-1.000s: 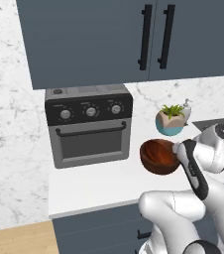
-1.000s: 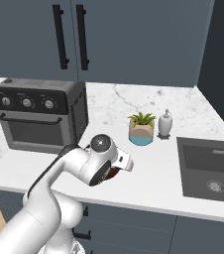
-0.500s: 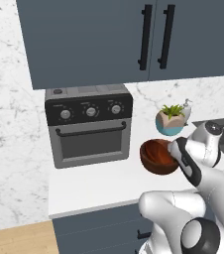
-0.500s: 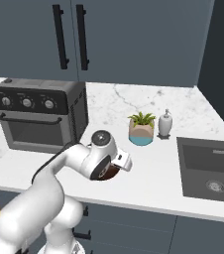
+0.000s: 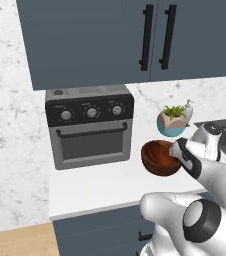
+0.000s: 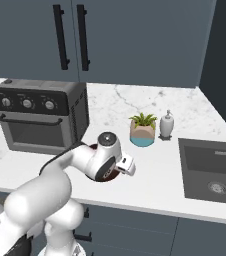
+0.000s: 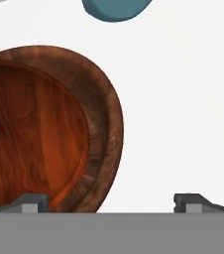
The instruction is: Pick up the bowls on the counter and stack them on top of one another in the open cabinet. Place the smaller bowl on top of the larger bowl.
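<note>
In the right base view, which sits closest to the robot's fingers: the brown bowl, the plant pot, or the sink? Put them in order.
1. The larger bowl, right by the gripper, mostly behind the arm.
2. The plant pot, farther back on the counter.
3. The sink, off toward the right edge.

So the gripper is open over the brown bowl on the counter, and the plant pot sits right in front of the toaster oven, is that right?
Not quite. The plant pot is not in front of the toaster oven; the right base view shows it off to the oven's side, next to the soap bottle and toward the sink. The rest holds: the gripper is open over the brown bowl on the counter.
</note>
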